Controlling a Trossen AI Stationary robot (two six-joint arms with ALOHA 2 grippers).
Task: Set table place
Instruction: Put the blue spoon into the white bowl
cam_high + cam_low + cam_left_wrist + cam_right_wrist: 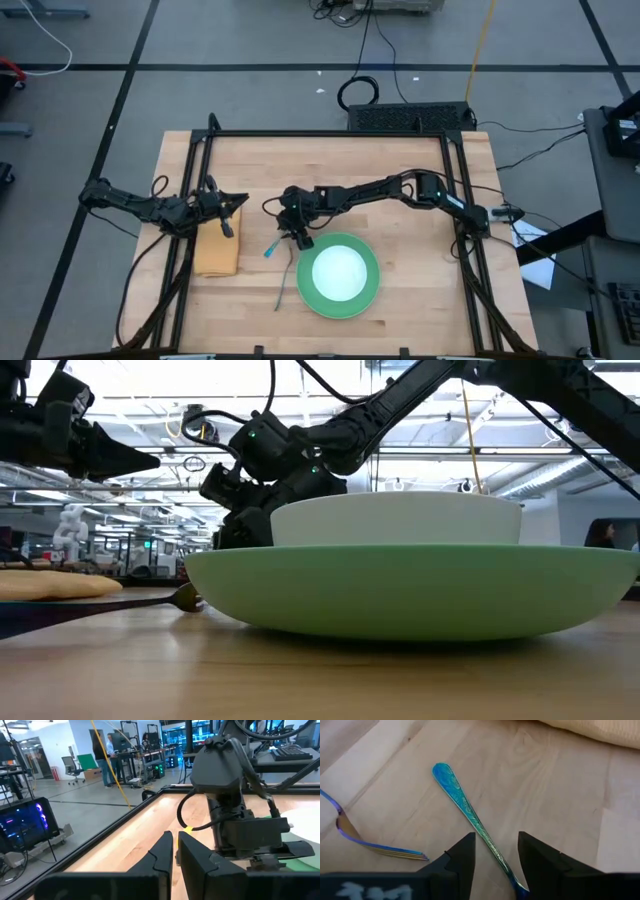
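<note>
The right gripper (495, 855) is down low over the table (420, 170), fingers spread apart and straddling the shaft of a blue-handled spoon (465, 810). The spoon lies flat on the wood, its patterned handle stretching forward and away from the fingertips, its bowl end hidden beneath the gripper. The fingers (462, 852) sit either side of it with clear gaps, so nothing is pinched. Just off to one side of that gripper lies the fork (380, 847), tines on the wood and pointing in towards the spoon, not touching it.

From above, the right gripper (298, 232) hangs right at the edge of the green plate (318, 297), on the side facing the other arm. The white bowl (340, 272) sits in the middle of the plate. Level with the table, the bowl (395, 518) rises above the plate's rim (420, 585) with the gripper right behind them.

Over to the left gripper (235, 203): it hovers above the far end of the tan folded cloth (216, 250), which lies flat beneath and just nearer than its fingertips. Its fingers (162, 852) are pressed nearly together, only a slit between them, and they hold nothing. It points across the table at the right arm. Beyond the table, people stand among desks in the room.
</note>
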